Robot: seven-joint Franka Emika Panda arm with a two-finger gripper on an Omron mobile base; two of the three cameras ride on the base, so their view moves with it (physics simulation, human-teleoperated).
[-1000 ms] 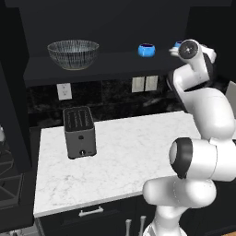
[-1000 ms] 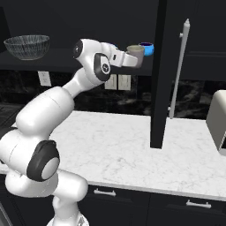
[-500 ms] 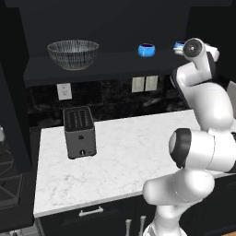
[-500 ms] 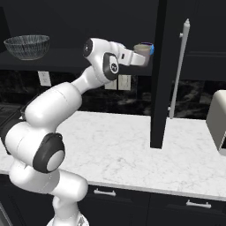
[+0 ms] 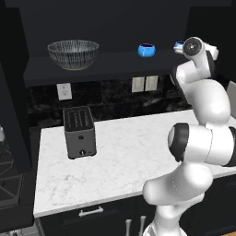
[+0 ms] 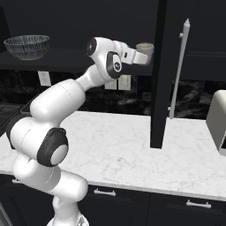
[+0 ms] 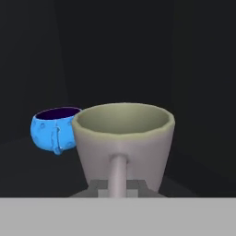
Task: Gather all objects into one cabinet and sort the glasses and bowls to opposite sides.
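Observation:
My gripper (image 6: 142,53) is up at the cabinet shelf (image 6: 66,66), shut on the beige cup (image 6: 145,47). Seen from the hand, the cup (image 7: 123,136) stands upright and close, with its handle on its near wall; its base is hidden. A small blue mug (image 7: 52,129) sits just left of the cup and slightly behind it. From the left base camera, the clear ribbed bowl (image 5: 73,53) rests at the left end of the shelf, one blue mug (image 5: 146,50) sits toward the right, and a second blue mug (image 5: 178,45) peeks out beside my arm.
The cabinet's tall black door (image 6: 158,75) stands open edge-on just right of the cup, its white bar handle (image 6: 178,70) beyond it. A dark toaster (image 5: 79,132) stands on the white marble counter (image 5: 124,156). Black drawers run below the counter.
My arm has stretched a little further right toward the shelf. The cup now covers the blue mug that showed behind it in the right base view.

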